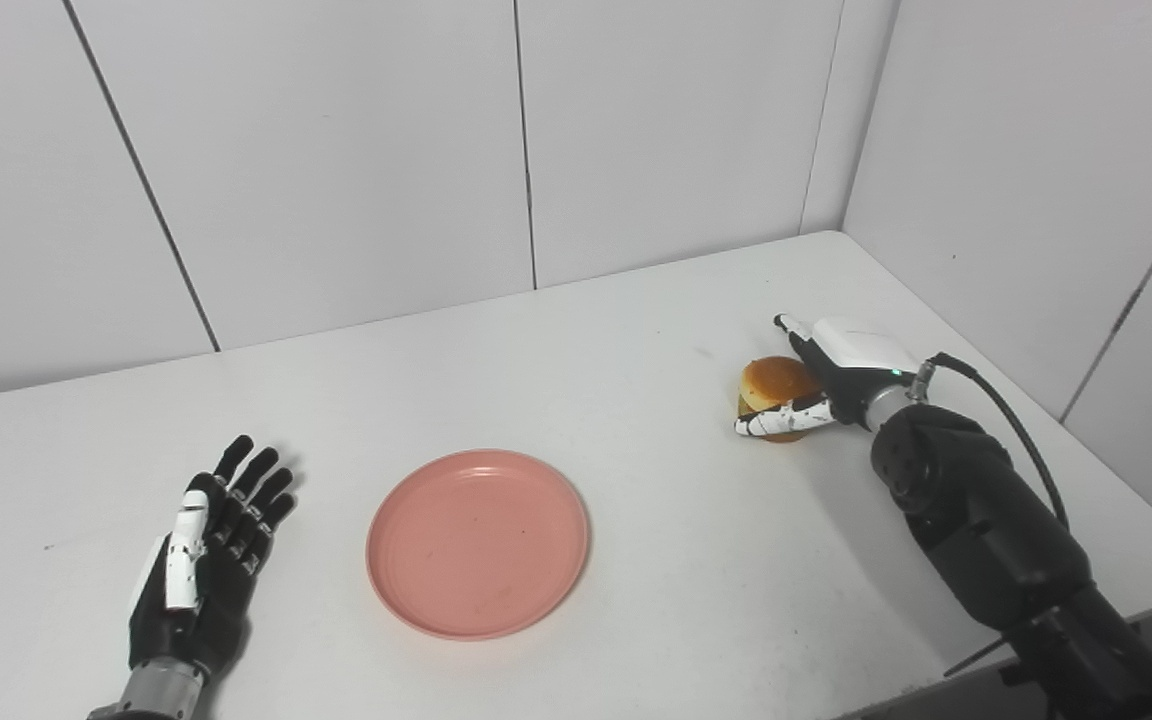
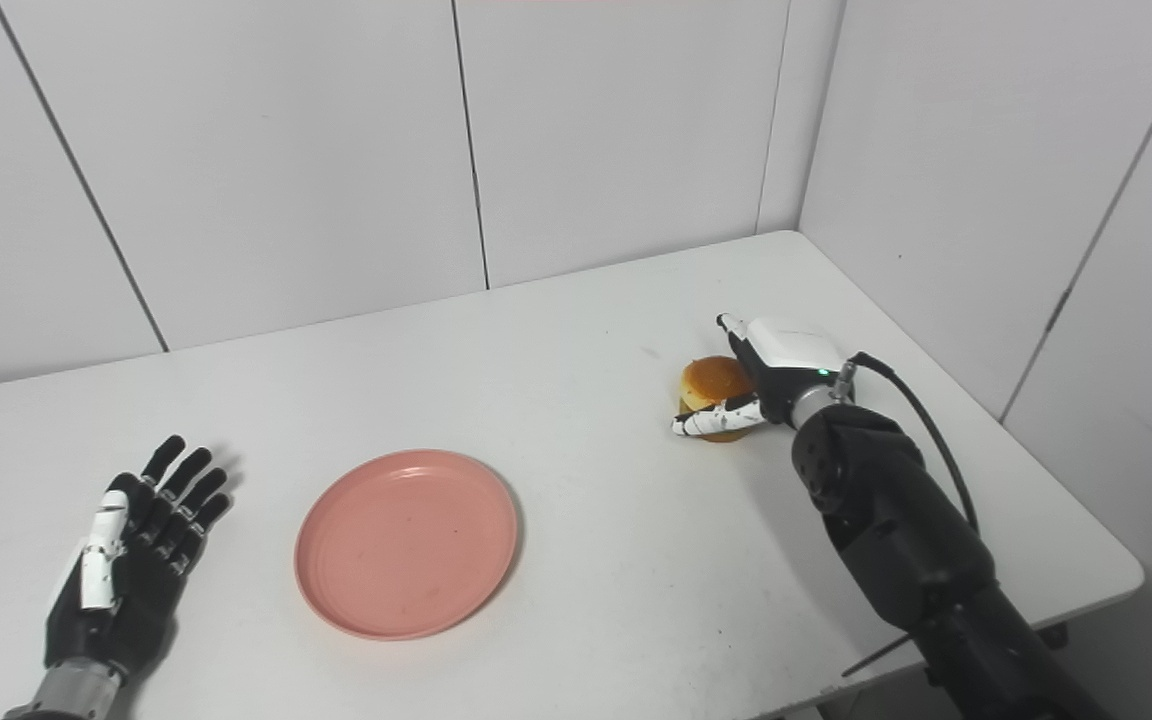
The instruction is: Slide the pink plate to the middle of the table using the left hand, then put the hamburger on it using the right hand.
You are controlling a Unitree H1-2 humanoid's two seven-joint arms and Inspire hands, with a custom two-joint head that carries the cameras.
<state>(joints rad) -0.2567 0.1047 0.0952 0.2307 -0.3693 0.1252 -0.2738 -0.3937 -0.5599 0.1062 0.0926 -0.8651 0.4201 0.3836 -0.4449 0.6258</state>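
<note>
Right hand [image 1: 829, 385]: closing around the hamburger [image 1: 774, 388], thumb lying across its near side, fingers reaching past its far side; burger's right flank is being hidden by the palm. Both are sitting toward the table's [image 1: 636, 330] right edge, short of the far right corner.
Left hand [image 1: 198, 565]: lying flat, fingers spread, holding nothing, near the front left edge; wrist cut off by the frame.
Pink plate [image 1: 478, 541]: resting mid-table toward the front edge, bare tabletop lying between it and each hand.
</note>
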